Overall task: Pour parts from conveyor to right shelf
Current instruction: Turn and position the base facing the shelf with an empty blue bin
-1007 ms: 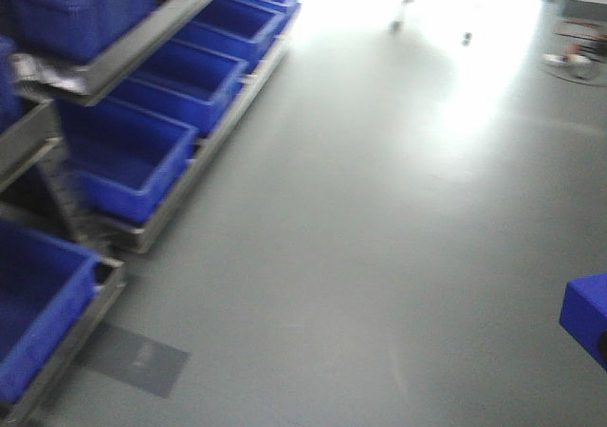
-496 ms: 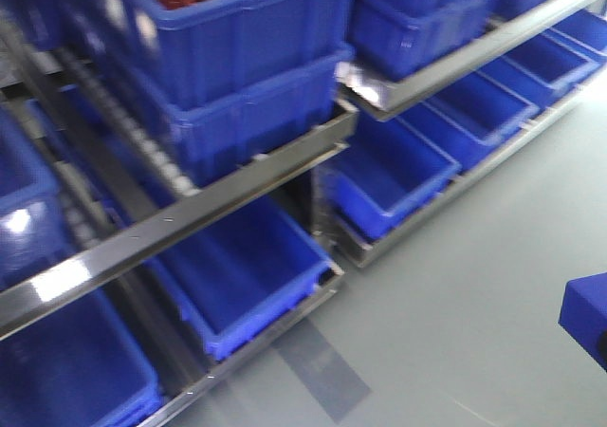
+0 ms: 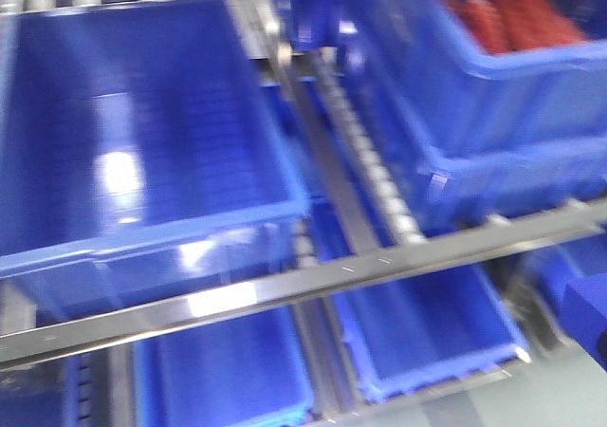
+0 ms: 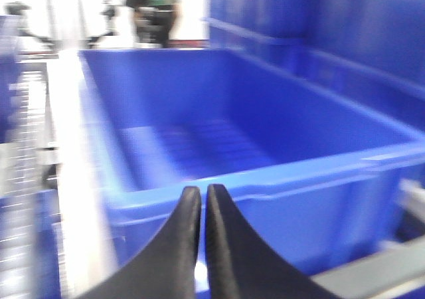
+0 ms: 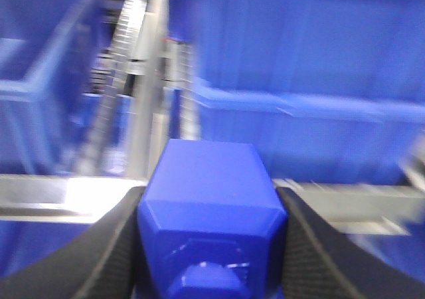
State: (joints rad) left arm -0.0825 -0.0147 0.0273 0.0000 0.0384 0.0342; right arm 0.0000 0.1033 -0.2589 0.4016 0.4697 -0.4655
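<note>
Shelf [image 3: 285, 294] swung closer, blue block [image 5: 209, 186] wedged inside right pincer [image 5: 210, 212], left pincer [image 4: 202, 196] clenched empty

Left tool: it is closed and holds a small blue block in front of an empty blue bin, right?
Not quite. The left tool is closed in front of the empty blue bin, but it holds nothing; the left wrist view shows nothing gripped. The blue block sits in the right tool instead.
</note>
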